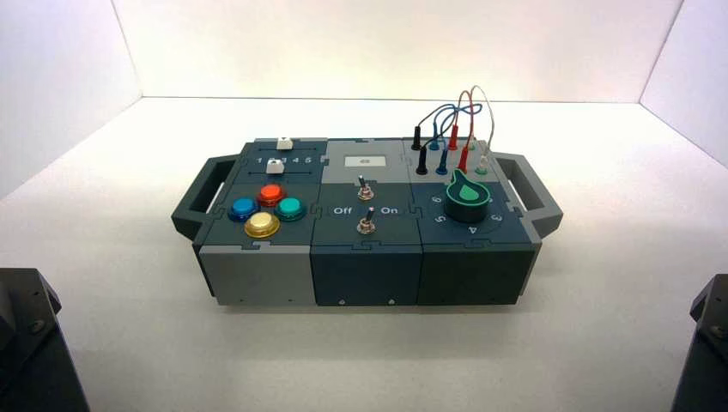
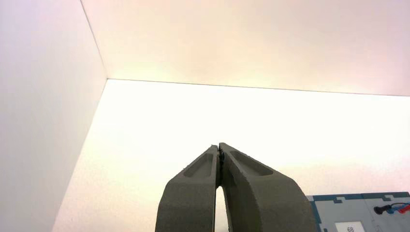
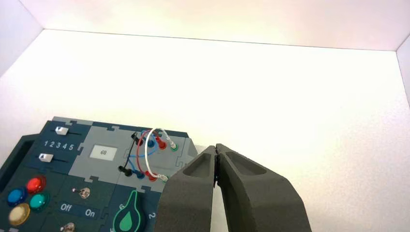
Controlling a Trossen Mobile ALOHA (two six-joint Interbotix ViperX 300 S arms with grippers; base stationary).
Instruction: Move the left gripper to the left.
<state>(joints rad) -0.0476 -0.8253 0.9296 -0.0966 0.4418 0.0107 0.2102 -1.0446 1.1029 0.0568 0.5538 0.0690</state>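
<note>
My left gripper (image 2: pixel 219 146) is shut and empty, its fingertips pressed together. It hangs above the bare white table, to the left of the box, whose far corner (image 2: pixel 360 212) shows at the edge of the left wrist view. My left arm (image 1: pixel 30 343) sits at the near left corner in the high view. My right gripper (image 3: pixel 215 148) is shut and empty too, near the box's right end, beside the wires (image 3: pixel 150 157). My right arm (image 1: pixel 704 352) is parked at the near right corner.
The box (image 1: pixel 365 223) stands mid-table with a handle at each end. It bears four coloured buttons (image 1: pixel 266 209), two sliders (image 1: pixel 279 154), two toggle switches (image 1: pixel 366 206) marked Off and On, a green knob (image 1: pixel 466 194) and plugged wires (image 1: pixel 451 129). White walls enclose the table.
</note>
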